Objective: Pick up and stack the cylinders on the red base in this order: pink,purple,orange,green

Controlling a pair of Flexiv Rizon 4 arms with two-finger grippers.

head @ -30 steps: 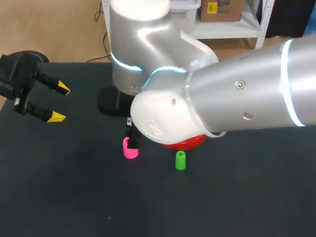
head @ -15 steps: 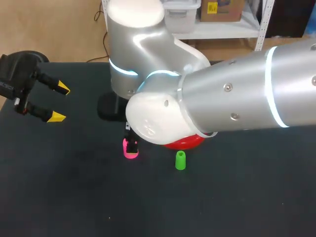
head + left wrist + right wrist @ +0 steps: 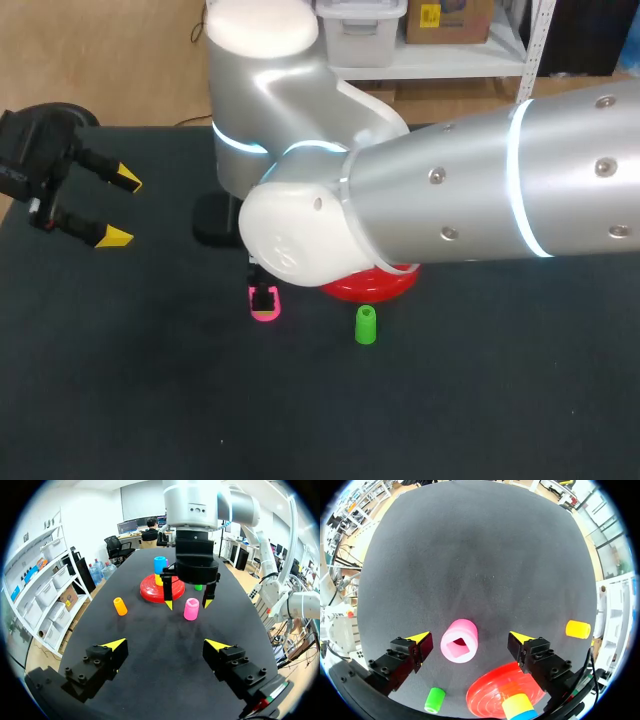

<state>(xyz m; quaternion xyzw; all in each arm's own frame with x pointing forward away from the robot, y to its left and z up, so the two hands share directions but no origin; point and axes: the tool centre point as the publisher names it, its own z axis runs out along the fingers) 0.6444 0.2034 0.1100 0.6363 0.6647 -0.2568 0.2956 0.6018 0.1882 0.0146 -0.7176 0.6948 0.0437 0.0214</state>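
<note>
Black table [image 3: 150, 400] everywhere. The pink cylinder [image 3: 459, 640] stands upright between the fingers of my right gripper [image 3: 469, 637], which are spread wide with a gap on each side. It's just beside the red base [image 3: 495, 695]. The green cylinder [image 3: 366, 325] is near the base too, and the orange cylinder [image 3: 578, 629] is further off. My left gripper [image 3: 120, 208] is well apart from all that, fingers spread too.
</note>
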